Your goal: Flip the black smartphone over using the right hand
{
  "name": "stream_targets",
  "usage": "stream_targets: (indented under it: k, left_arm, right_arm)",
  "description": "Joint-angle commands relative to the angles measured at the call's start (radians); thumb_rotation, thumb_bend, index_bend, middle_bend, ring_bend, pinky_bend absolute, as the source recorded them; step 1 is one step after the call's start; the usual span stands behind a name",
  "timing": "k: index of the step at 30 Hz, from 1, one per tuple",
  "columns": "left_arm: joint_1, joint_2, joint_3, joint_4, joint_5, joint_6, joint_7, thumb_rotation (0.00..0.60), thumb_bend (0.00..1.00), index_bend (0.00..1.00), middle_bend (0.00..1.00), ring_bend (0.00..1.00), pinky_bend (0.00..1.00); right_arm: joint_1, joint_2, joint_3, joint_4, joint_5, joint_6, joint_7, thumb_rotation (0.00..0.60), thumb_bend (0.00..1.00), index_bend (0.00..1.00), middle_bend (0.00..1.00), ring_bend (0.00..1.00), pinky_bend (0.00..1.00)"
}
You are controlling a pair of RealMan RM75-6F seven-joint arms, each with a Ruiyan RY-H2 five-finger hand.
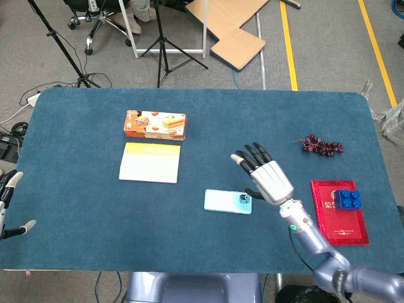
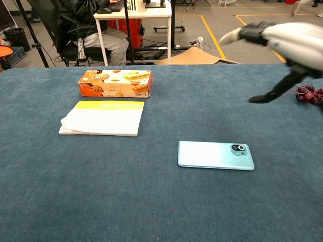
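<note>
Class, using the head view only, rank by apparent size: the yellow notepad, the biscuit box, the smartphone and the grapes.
1. yellow notepad
2. biscuit box
3. smartphone, clearly smaller than the box
4. grapes

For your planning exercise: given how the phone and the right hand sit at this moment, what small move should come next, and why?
Probably just draw the right hand back toward the robot's side. The phone already lies flat on the table with its camera side up, and the hand is raised above it with fingers spread, holding nothing. The flip looks done, so no further contact seems needed.
</note>
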Motion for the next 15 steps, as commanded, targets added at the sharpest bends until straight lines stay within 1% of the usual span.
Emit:
stream_targets:
  k: [1,5,9,15]
  left_arm:
    - [0.001,-0.003,-0.001,0.011,0.013,0.010,-0.021,0.600,0.00,0.00,0.00,0.00,0.00]
    - [0.002,-0.001,0.000,0.022,0.027,0.017,-0.053,0.600,0.00,0.00,0.00,0.00,0.00]
    - [0.006,0.000,0.000,0.032,0.045,0.036,-0.073,0.600,0.00,0.00,0.00,0.00,0.00]
    - [0.011,0.002,0.006,0.035,0.064,0.051,-0.088,0.600,0.00,0.00,0.00,0.00,0.00]
  right_arm:
    - [-0.097,0.087,-0.033,-0.087,-0.007,0.097,0.019,0.600,0.00,0.08,0.00,0.00,0.00]
    - [-0.186,0.150,-0.061,-0.141,0.017,0.170,0.024,0.600,0.00,0.06,0.00,0.00,0.00]
    - [-0.261,0.207,-0.101,-0.176,0.046,0.197,0.065,0.600,0.00,0.05,0.00,0.00,0.00]
    - [-0.342,0.256,-0.139,-0.184,0.057,0.237,0.056,0.600,0.00,0.04,0.00,0.00,0.00]
